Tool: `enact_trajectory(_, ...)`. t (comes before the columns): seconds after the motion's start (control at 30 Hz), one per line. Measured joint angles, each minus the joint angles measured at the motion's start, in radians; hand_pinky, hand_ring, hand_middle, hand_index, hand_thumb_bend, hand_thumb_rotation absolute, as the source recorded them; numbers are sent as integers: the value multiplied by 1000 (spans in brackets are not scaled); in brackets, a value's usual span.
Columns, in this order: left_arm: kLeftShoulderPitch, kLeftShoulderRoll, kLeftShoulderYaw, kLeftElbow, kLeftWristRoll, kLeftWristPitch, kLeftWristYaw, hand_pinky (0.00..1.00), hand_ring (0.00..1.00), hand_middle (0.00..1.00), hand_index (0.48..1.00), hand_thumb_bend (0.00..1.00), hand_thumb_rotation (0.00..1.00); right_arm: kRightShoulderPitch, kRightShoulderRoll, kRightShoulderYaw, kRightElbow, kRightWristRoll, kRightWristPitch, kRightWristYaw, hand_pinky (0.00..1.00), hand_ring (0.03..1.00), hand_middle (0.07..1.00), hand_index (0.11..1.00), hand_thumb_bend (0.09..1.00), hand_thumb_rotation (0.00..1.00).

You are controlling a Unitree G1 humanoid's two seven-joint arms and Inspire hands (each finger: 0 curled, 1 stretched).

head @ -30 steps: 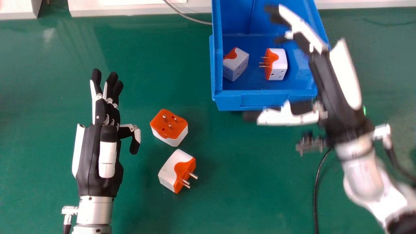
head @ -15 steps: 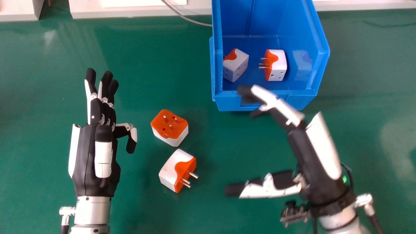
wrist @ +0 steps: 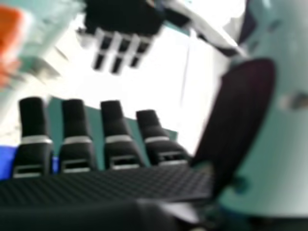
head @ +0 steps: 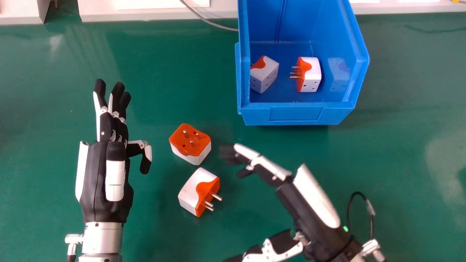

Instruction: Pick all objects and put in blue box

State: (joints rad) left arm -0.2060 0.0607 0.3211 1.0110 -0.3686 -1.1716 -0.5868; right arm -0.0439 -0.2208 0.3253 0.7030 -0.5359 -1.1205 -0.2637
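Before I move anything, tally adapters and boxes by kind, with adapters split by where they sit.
Plug adapters: 4 (2 on the green table, upper one and lower one; 2 in the box, left one and right one)
Blue box: 1
Total: 5

surface: green tabletop (head: 164,76), glossy, spanning the head view. pale reflections noted toward its far left corner and at the right side. far boundary: pale ledge (head: 145,14), straight-edged, with a dark gap (head: 62,14) separating it from a pale block (head: 18,12) at far left. white sheet (head: 164,3) lies on the ledge. grey cable (head: 214,24) curves from the ledge onto the tabletop. small yellow item (head: 455,1) at the upper right corner, type undetermined. lighting: bright; right hand view shows a glaring white background (wrist: 159,84).
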Motion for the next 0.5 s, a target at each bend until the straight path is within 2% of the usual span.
enact_trajectory(0.27,1,0,0,-1,0,0,-1,0,1000,1000,1000,1000,938,-56,-8,0,18,-34,21,4,750,868,898,935,1000,328)
enact_trajectory(0.5,3,-1,-1,-5,-1,0,-1,0,1000,1000,1000,1000,938,-99,-23,13,85,-140,52,-53,760,881,906,940,1000,333)
